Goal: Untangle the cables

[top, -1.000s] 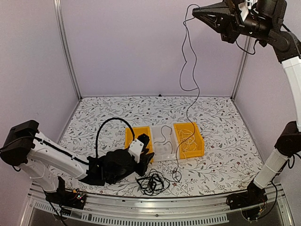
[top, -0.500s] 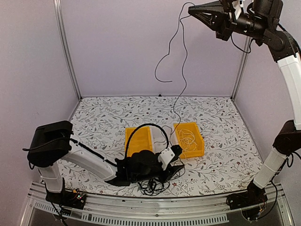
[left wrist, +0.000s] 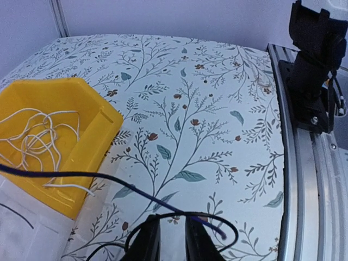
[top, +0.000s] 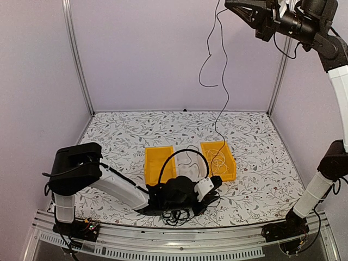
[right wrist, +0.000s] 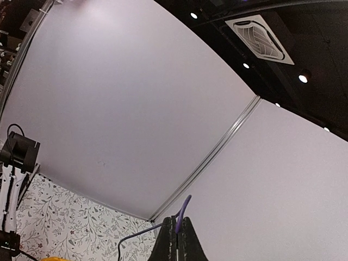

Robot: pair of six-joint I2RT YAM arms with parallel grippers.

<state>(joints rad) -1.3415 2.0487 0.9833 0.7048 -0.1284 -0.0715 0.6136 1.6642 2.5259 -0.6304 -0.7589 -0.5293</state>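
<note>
Right end effector (right wrist: 175,239): pinched shut on a black cable (top: 226,65), which hangs from upper right down to the bench (top: 119,136). Left end effector (left wrist: 169,239): narrow gap, grip undetermined, low over the cable tangle (top: 176,216) at bottom centre. Cream cable (left wrist: 32,138): coiled in the yellow bin (left wrist: 92,136).

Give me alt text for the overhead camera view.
The right arm, raised high, pinches a thin black cable in its jaws; the cable dangles to the floral table. The left arm lies low beside a black cable tangle near two yellow bins.
</note>
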